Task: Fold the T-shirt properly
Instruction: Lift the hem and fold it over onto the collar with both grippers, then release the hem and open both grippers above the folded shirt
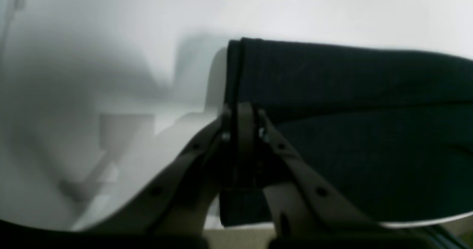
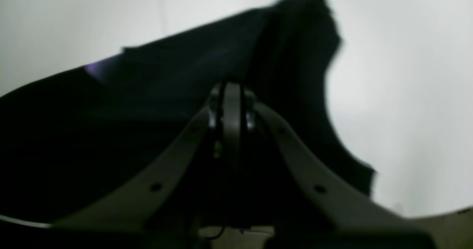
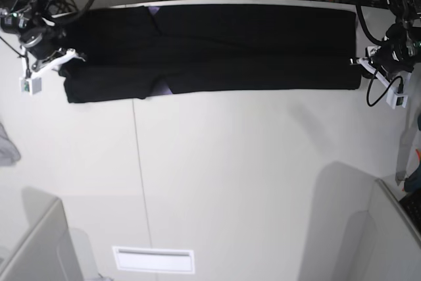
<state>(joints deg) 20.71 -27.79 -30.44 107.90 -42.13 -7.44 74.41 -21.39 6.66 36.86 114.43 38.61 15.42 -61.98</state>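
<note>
1. The large black cloth T-shirt (image 3: 217,41) lies on the white table (image 3: 230,162), in a long band along the edge on the robot's side, the top edge in the base view. It reaches from near that view's upper left corner to near its upper right corner.
2. The left hand (image 1: 240,110) is closed, its tips together on a pinch of black cloth at the shirt's end on the base view's right. In the left wrist view, a crease runs sideways from the tips across the cloth, and a straight side of the shirt lies just beside them.
3. The right hand (image 2: 231,86) is closed too, gripping the cloth near the opposite end. Folds meet at its tips, and beyond them the shirt's end is uneven, with one corner jutting out towards the table's edge.
4. Between the two hands the cloth runs in a fairly straight line, with layers lying over one another.
5. A small purple patch (image 2: 97,70) of print shows at the shirt's border in the right wrist view; the rest of the visible cloth is plain black.
6. A white rectangular piece (image 3: 153,260) sits by the bottom edge in the base view, left of centre, well apart from the shirt.
</note>
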